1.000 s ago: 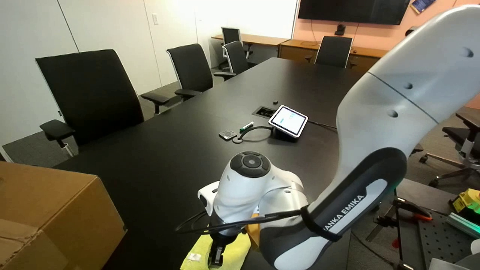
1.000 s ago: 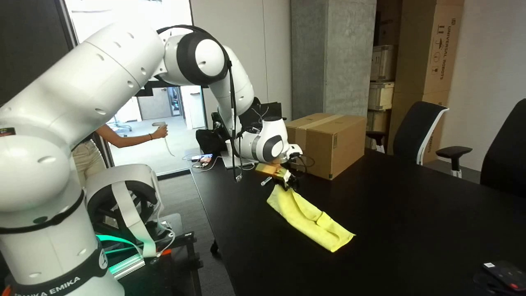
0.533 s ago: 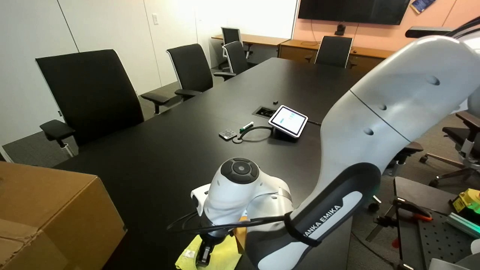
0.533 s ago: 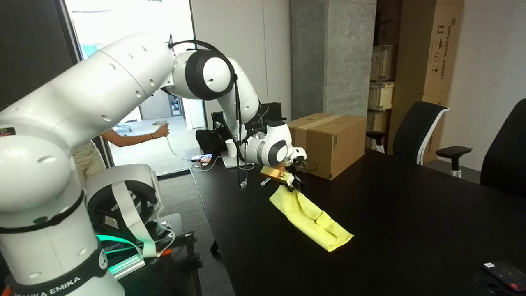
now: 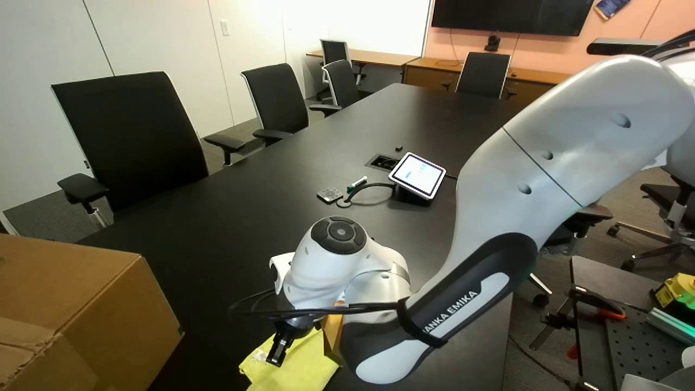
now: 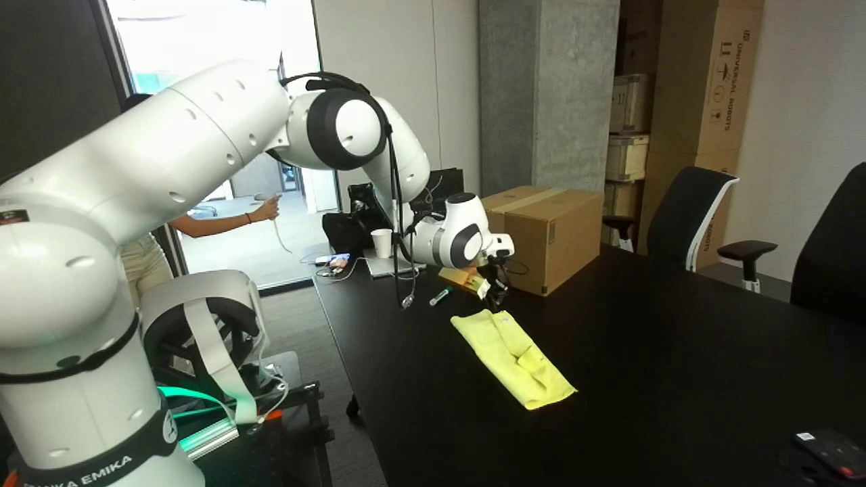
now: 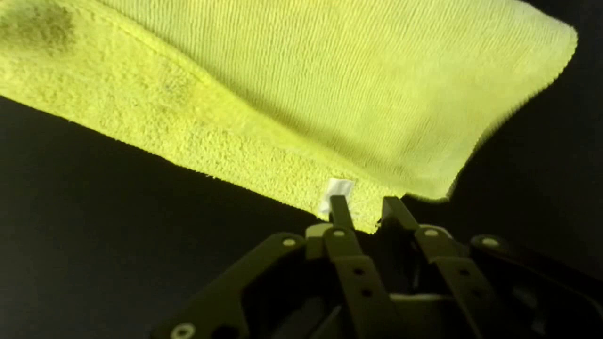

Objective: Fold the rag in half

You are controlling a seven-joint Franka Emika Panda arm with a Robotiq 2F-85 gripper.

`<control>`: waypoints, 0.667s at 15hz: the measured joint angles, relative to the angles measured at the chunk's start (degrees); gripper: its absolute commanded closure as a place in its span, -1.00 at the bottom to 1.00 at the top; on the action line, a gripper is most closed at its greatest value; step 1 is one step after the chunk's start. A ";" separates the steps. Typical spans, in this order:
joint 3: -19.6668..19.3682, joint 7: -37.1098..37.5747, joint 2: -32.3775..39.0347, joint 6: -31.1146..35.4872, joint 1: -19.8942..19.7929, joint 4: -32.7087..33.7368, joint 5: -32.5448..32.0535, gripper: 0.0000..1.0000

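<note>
Rag [image 6: 497, 348], one. Bright yellow-green, soft, towel-like. Located on a black table [image 6: 676, 379], one end near a gripper [image 7: 365, 205]. Overall form in an exterior view: long, narrow rectangle, doubled along its length, mostly flat, with a small puckered crease or flap toward the end farther from the gripper; not clear which.

Upper layer [image 7: 377, 75]: paler, finely ribbed, with a gently wavy free edge and a pointed corner jutting past the layer below. Second corner rounded. Lower layer [image 7: 188, 134]: deeper yellow, looped and fluffy, showing as a strip along one long side, broad at one end and tapering toward the other. Edges of the two layers out of line.

Markings: small white label [image 7: 337, 189] at the narrow end of the strip, partly covered by one of the fingers [image 7: 341, 214]; darkened patch [image 7: 42, 28] on the fluffy face at the broad end, cause unclear.

Gripper: black, two-fingered, over the labelled corner. Fingers parted by a narrow gap, with yellow pile in view between. Contact with the rag not clear.

Accompanying items: brown cardboard box [image 6: 568, 237], taped, on the same table, near the rag but apart; marker [image 6: 438, 298] with green cap, near the rag's gripper end.
</note>
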 measured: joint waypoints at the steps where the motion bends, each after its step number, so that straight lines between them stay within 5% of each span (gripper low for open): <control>1: -0.33 0.46 0.00 0.00 0.15 0.28 0.00 -0.29; 6: -0.42 0.77 -1.36 -3.70 -0.84 -0.03 0.20 -1.00; 10: -0.47 0.82 -9.76 -16.34 -3.97 -8.63 0.51 -1.00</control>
